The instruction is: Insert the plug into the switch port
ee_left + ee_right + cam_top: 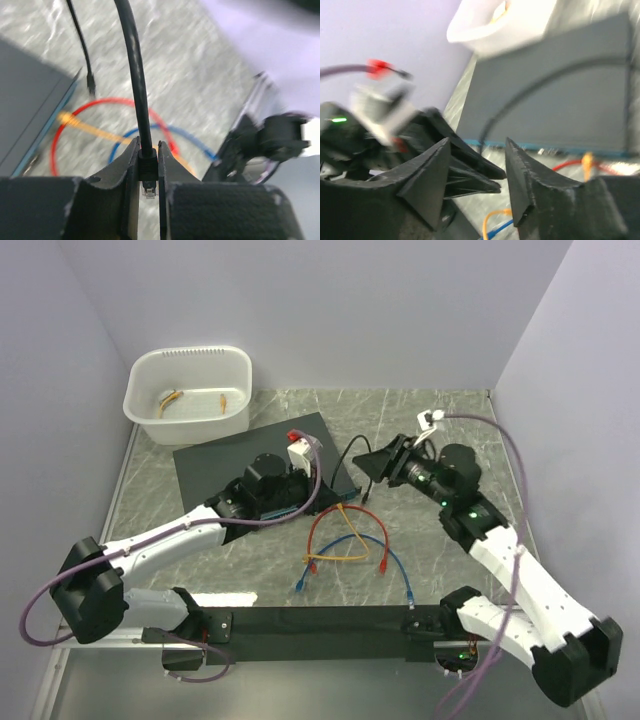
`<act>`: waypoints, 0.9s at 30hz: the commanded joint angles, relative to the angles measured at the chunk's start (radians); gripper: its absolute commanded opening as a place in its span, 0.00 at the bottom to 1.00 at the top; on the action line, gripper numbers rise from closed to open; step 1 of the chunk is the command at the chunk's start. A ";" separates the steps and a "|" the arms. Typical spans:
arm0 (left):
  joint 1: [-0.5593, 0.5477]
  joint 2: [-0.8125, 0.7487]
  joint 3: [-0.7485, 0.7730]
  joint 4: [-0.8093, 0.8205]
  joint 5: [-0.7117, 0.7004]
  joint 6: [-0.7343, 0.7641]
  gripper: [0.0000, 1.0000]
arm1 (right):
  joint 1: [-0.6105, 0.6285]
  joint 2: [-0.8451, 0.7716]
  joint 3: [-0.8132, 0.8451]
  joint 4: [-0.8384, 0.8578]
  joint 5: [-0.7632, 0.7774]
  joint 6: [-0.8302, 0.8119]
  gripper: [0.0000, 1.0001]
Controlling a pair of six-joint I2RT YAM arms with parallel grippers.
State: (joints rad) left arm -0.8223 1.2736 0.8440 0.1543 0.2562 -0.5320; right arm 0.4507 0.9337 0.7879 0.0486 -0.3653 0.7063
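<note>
Plug (148, 181) half hidden between left fingers (125, 166); switch's teal face (47, 122) blurred

At the far left of the grey marbled table (300, 405), a white plastic tub (190, 390); just before it and to its right, a flat black box (225, 460). In front of the box's near edge, looped red, orange and blue cables (345, 540) on the tabletop. Between the fingers of the left gripper (148, 150), a black cable plug (148, 187). Right of the box, the right gripper (372, 465).
</note>
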 commanded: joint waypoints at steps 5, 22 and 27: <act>-0.017 0.023 0.133 -0.400 -0.008 0.217 0.00 | -0.003 -0.021 0.218 -0.098 -0.055 -0.221 0.64; -0.132 -0.200 0.141 -0.645 0.026 0.303 0.00 | 0.014 0.508 0.313 -0.071 -0.710 -0.154 0.61; -0.133 -0.256 0.139 -0.720 -0.052 0.320 0.00 | 0.078 0.487 0.237 -0.015 -0.774 -0.062 0.60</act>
State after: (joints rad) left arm -0.9527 1.0359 0.9920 -0.5102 0.2630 -0.2443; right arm 0.4866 1.4738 1.0584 -0.0444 -1.0332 0.5827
